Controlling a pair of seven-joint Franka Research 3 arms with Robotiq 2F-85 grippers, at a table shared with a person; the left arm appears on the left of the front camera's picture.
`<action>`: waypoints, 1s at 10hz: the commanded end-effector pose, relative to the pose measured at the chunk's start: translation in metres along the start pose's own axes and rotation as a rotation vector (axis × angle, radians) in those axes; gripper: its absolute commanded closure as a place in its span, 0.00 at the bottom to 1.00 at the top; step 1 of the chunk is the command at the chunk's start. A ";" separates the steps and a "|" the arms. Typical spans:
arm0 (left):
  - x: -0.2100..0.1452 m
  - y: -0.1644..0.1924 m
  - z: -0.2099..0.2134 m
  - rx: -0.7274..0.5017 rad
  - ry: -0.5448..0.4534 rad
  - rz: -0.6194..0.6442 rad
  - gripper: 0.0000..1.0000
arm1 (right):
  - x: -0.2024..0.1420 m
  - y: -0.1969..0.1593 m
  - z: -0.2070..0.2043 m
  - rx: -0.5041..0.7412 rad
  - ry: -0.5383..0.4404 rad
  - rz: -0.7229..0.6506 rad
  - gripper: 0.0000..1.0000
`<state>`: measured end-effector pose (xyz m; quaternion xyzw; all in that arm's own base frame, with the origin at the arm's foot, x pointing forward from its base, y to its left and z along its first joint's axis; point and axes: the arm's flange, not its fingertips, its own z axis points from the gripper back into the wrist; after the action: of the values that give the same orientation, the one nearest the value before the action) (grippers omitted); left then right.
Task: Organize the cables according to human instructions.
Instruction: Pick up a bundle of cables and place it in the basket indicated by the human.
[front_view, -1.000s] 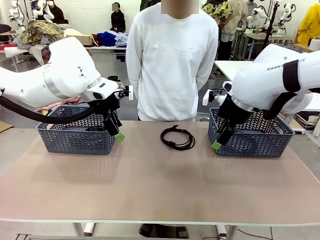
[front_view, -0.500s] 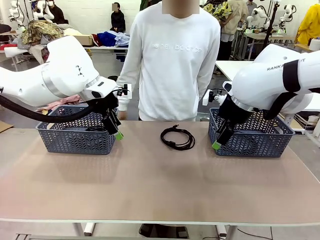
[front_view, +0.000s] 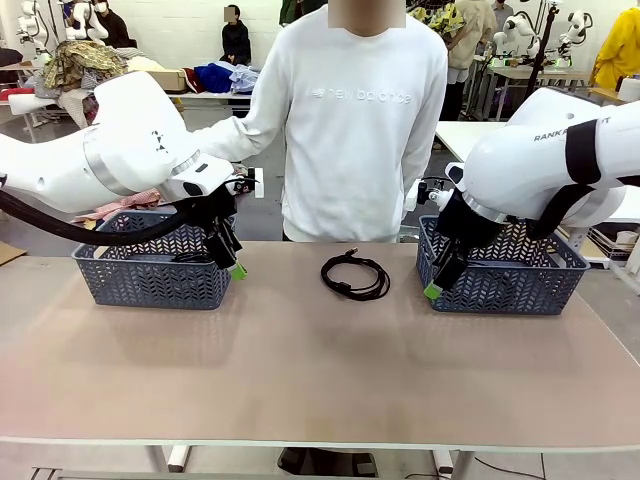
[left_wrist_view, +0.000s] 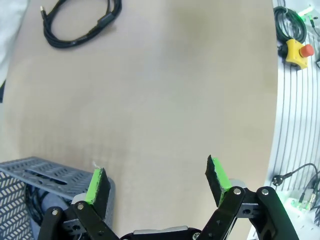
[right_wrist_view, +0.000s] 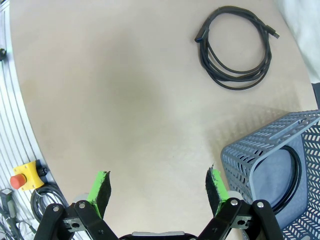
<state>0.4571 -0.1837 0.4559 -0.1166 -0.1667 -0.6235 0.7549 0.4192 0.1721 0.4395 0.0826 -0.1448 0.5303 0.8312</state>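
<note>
One thin black coiled cable (front_view: 355, 276), laid flat at table centre between blue-grey lattice baskets, is best gripped across its bundled strands, probably by either wide-open, empty gripper (left (left_wrist_view: 157, 182), right (right_wrist_view: 157, 188)).

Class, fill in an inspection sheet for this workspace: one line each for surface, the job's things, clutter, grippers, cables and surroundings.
Surface: tan table, bare in front.
Job's things: one coiled black cable lies mid-table, untouched; another cable coil sits in the left basket.
Clutter: yellow stop-button box, coiled cable and plugs beside the table.
Grippers: left gripper open, at the left basket's near corner; right gripper open, beside the right basket; neither holds anything.
Cables: black hose trails under the left arm.
Surroundings: person stands at the far edge.
</note>
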 end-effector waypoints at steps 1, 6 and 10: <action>-0.001 0.001 0.000 0.002 0.001 -0.008 0.00 | 0.002 -0.001 0.002 -0.011 0.007 -0.002 0.00; -0.001 0.001 0.000 0.002 0.001 -0.008 0.00 | 0.002 -0.001 0.002 -0.011 0.007 -0.002 0.00; -0.001 0.001 0.000 0.002 0.001 -0.008 0.00 | 0.002 -0.001 0.002 -0.011 0.007 -0.002 0.00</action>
<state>0.4571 -0.1837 0.4559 -0.1166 -0.1667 -0.6235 0.7549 0.4192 0.1721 0.4395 0.0826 -0.1448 0.5303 0.8312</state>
